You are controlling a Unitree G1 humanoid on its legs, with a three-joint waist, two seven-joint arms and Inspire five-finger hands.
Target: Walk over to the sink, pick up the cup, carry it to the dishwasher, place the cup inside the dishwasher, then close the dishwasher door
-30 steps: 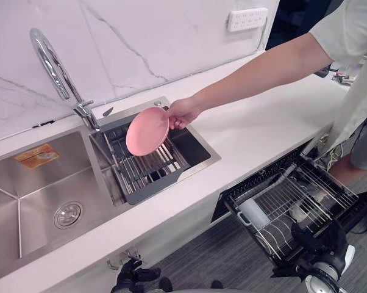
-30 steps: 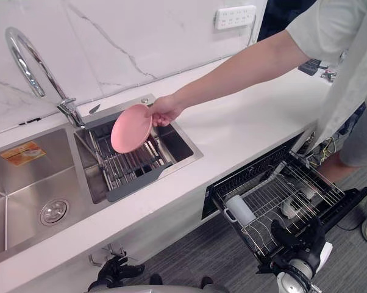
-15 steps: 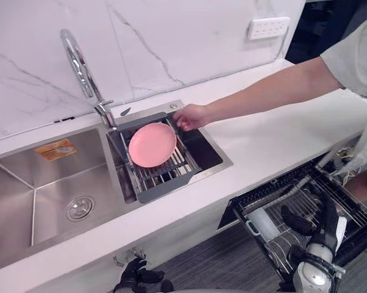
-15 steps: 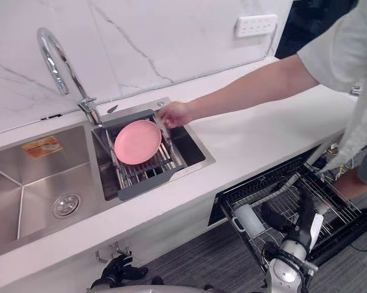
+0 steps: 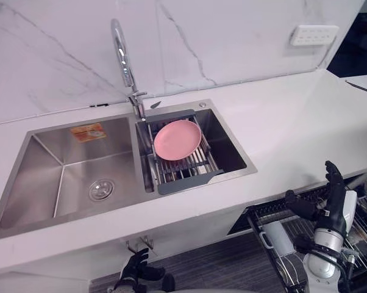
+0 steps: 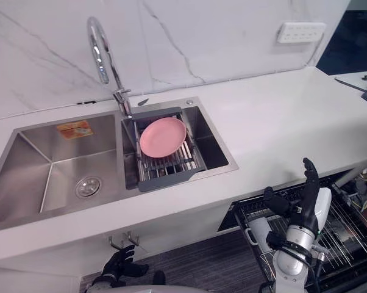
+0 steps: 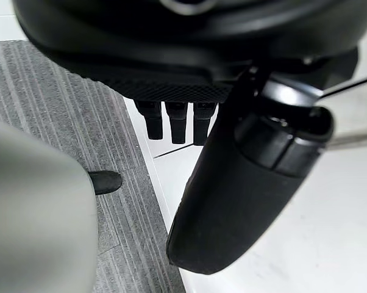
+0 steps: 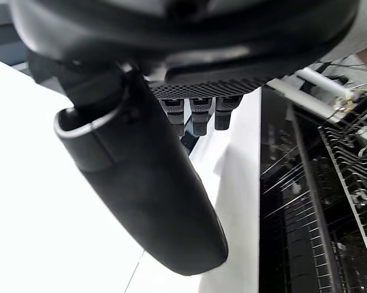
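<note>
A pink plate (image 5: pixel 177 139) lies tilted on a grey drain rack (image 5: pixel 187 176) set across the right basin of the steel sink (image 5: pixel 80 160); I see no cup in the sink. My right hand (image 5: pixel 327 210) is raised in front of the counter edge, fingers straight and empty, over the pulled-out dishwasher rack (image 6: pixel 349 227). A white cup-like item (image 5: pixel 279 237) lies in that rack. In the right wrist view the fingers (image 8: pixel 199 116) point along the white counter front. My left hand (image 5: pixel 138 276) hangs low by the cabinet, relaxed and empty.
A tall chrome faucet (image 5: pixel 124 52) stands behind the divider between the basins. The white counter (image 5: pixel 293 125) runs to the right, below a marble wall with a power outlet (image 5: pixel 313 35). Grey carpet lies beneath the cabinets.
The camera has swung, so the sink sits more central. The person's arm set the pink plate on the rack and withdrew. My right hand has risen to counter height.
</note>
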